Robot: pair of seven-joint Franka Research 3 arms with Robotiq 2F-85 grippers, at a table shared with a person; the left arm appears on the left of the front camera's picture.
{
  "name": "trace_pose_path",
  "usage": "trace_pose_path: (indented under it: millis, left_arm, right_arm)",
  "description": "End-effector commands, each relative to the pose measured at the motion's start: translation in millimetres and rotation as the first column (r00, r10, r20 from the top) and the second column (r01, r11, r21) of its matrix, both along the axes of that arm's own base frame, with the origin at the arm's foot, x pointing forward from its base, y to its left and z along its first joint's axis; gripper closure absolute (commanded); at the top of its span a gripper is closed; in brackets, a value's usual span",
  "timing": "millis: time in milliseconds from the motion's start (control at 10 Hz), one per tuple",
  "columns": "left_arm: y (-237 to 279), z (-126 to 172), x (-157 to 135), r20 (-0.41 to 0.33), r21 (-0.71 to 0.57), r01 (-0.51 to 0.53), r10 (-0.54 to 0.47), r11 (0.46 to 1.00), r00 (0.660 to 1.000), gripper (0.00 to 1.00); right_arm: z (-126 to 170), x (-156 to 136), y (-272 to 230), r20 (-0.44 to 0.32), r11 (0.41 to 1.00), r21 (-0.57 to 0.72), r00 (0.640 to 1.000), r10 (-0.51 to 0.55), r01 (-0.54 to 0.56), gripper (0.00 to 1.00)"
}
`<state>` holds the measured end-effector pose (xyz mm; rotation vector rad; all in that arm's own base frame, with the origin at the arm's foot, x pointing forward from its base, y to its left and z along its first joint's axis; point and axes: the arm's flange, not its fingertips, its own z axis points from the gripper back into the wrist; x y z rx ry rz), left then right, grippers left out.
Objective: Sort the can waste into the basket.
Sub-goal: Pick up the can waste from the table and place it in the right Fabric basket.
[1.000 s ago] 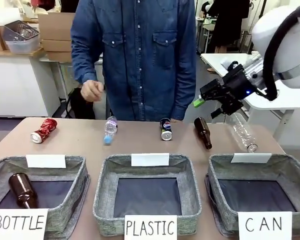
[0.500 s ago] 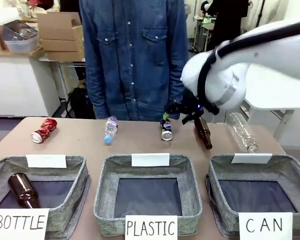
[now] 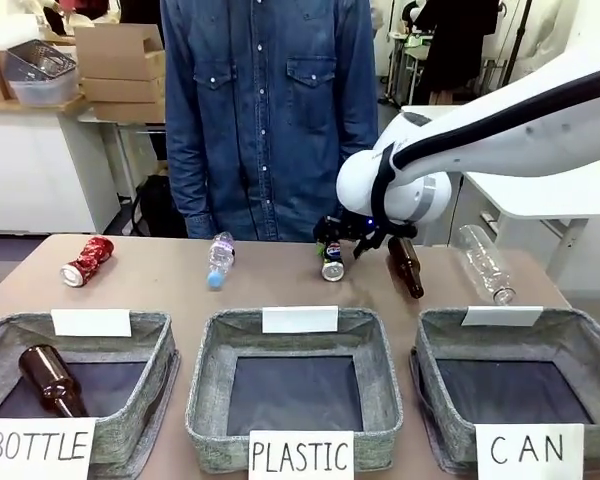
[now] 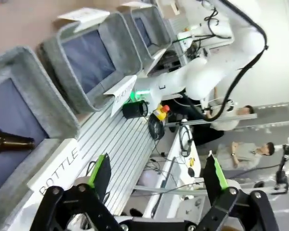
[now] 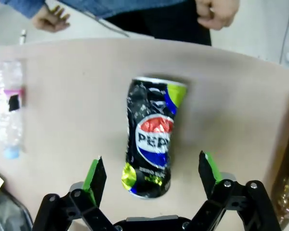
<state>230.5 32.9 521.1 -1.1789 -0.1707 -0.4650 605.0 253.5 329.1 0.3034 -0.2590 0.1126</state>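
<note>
right gripper (image 5: 151, 169), fingers spread wide either side of the lying pepsi can (image 5: 151, 137) at the table's (image 3: 160, 290) far edge; left gripper (image 4: 156, 175) likewise open, holding nothing.

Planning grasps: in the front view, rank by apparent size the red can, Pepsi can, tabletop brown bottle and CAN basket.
1. CAN basket.
2. Brown bottle.
3. Red can, then Pepsi can; the right end effector partly hides the Pepsi can.
</note>
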Motion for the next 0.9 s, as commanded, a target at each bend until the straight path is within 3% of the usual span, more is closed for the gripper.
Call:
trace_pose_path:
  millis: [0, 300, 600, 700, 800]
  left_arm:
    - [13.4, -2.5, -2.1, -0.027, -0.076, 0.0, -0.002, 0.997, 1.0, 0.0]
    - [13.4, -2.5, -2.1, -0.027, -0.076, 0.0, -0.002, 0.997, 1.0, 0.0]
    - [13.4, -2.5, -2.1, -0.027, -0.076, 0.0, -0.002, 0.997, 1.0, 0.0]
    - [13.4, -2.5, -2.1, -0.027, -0.076, 0.0, -0.002, 0.997, 1.0, 0.0]
    - [13.4, -2.5, -2.1, -0.027, -0.076, 0.0, -0.002, 0.997, 1.0, 0.0]
  right_arm:
    - [6.1, 18.6, 14.1, -0.007, 0.999, -0.035, 1.0, -0.026, 0.026, 0.0]
    - [-15.9, 36.5, 25.2, -0.027, 0.99, -0.139, 0.999, -0.04, 0.036, 0.0]
    - [-10.2, 33.8, 27.0, -0.05, 0.992, -0.126, 0.998, -0.038, 0.032, 0.0]
    - [-11.0, 33.7, 27.3, -0.067, 0.988, -0.15, 0.997, -0.041, 0.03, 0.59]
    - [-12.4, 33.1, 28.1, -0.074, 0.986, -0.167, 0.996, -0.044, 0.031, 0.59]
